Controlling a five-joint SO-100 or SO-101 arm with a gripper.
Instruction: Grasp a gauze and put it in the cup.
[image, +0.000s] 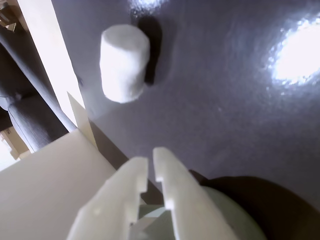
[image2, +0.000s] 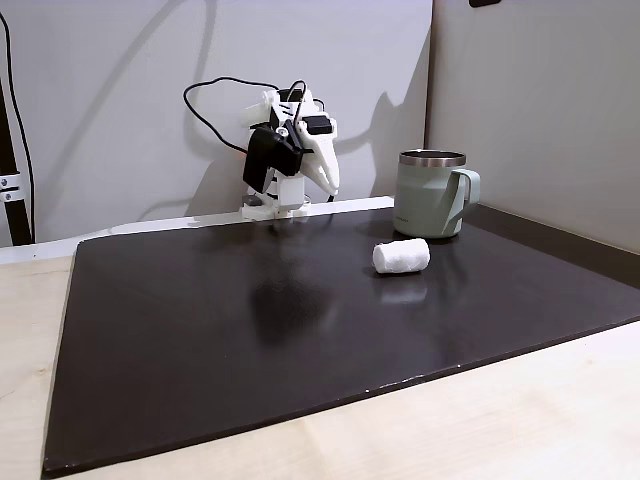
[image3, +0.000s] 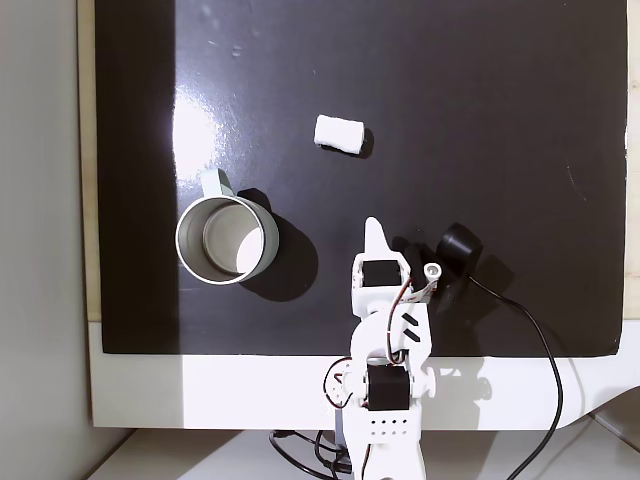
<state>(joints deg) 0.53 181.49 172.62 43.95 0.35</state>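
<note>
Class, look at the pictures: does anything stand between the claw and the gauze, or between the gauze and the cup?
Nothing visible does. Only bare dark mat lies between the claw and the gauze, and between the gauze and the cup.

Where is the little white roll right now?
The gauze lies on its side on the dark mat, apart from the cup. In the top-down fixed view it sits above and right of the cup, ahead of the gripper.
</note>
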